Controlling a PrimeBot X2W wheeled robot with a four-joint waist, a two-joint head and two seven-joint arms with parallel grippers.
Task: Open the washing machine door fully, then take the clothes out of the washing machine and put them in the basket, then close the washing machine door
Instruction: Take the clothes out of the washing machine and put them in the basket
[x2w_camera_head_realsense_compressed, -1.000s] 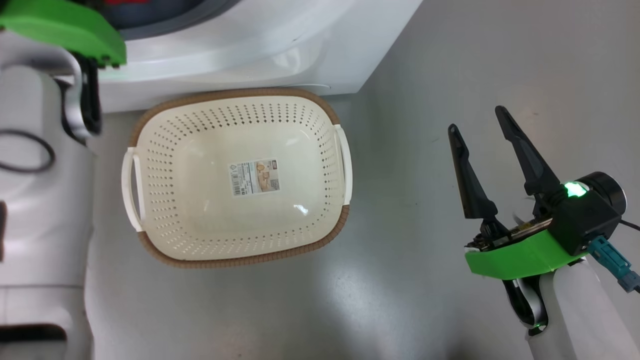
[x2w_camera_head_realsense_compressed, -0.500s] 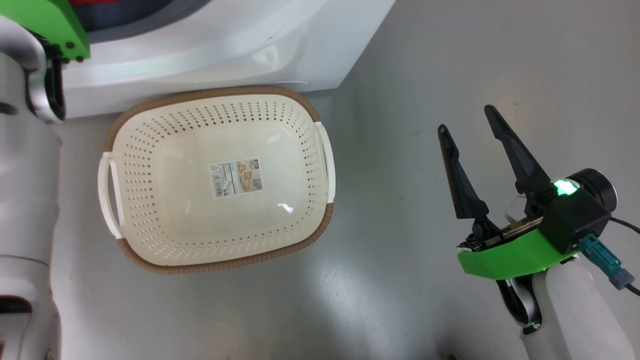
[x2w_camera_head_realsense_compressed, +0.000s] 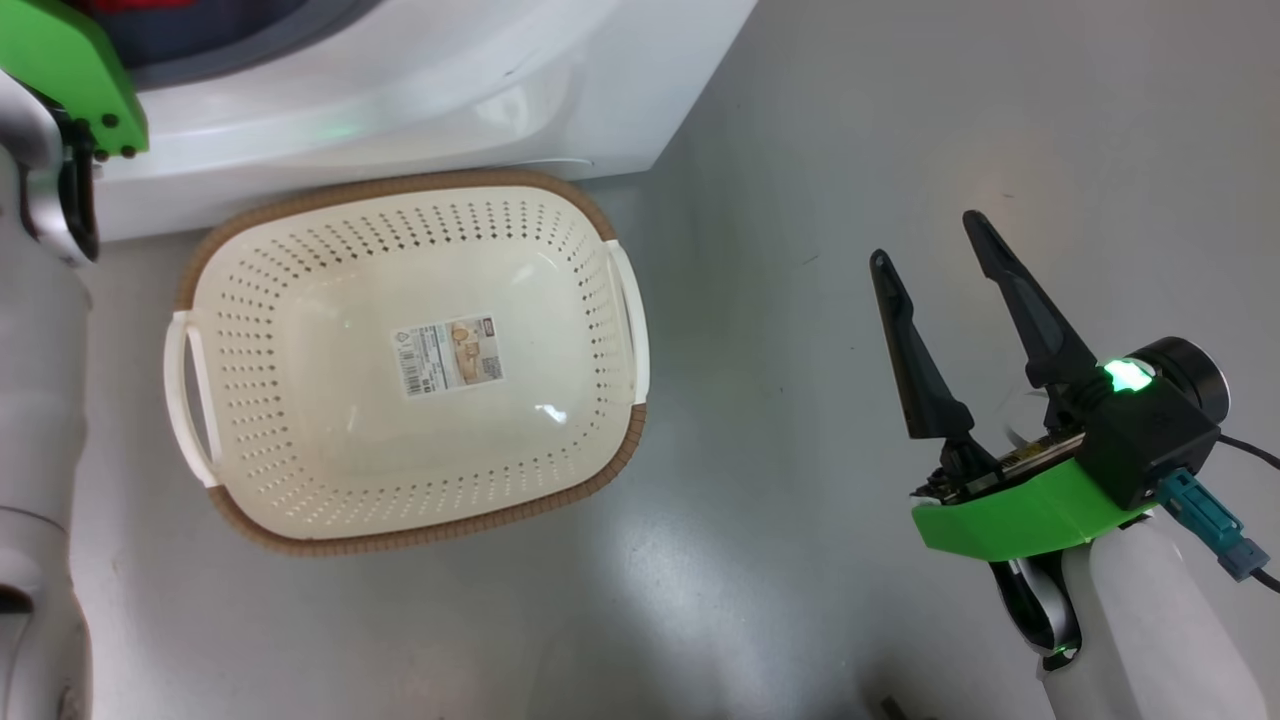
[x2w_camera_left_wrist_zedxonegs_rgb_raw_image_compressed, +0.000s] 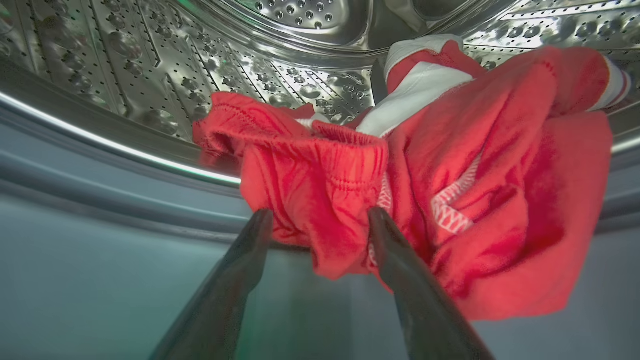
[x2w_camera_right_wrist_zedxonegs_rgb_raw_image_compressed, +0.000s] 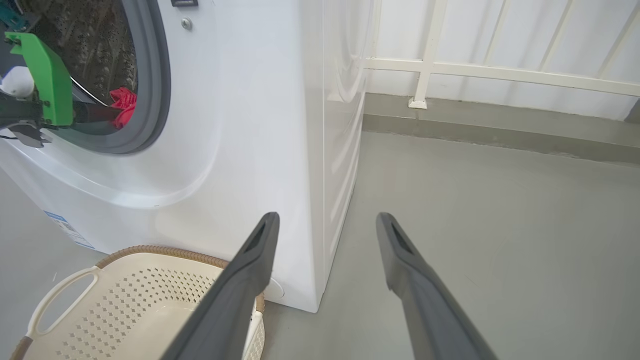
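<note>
Clothes (x2w_camera_left_wrist_zedxonegs_rgb_raw_image_compressed: 400, 175) bunched at the mouth of the washing machine (x2w_camera_right_wrist_zedxonegs_rgb_raw_image_compressed: 260, 125), my left hand (x2w_camera_left_wrist_zedxonegs_rgb_raw_image_compressed: 320, 212) spread wide either side of a red fold, gripping nothing, right hand (x2w_camera_head_realsense_compressed: 925, 235) likewise released: a shallow pinch here could let them slip and miss the basket (x2w_camera_head_realsense_compressed: 400, 190).

Camera shift; basket (x2w_camera_head_realsense_compressed: 330, 450) leftward in view
</note>
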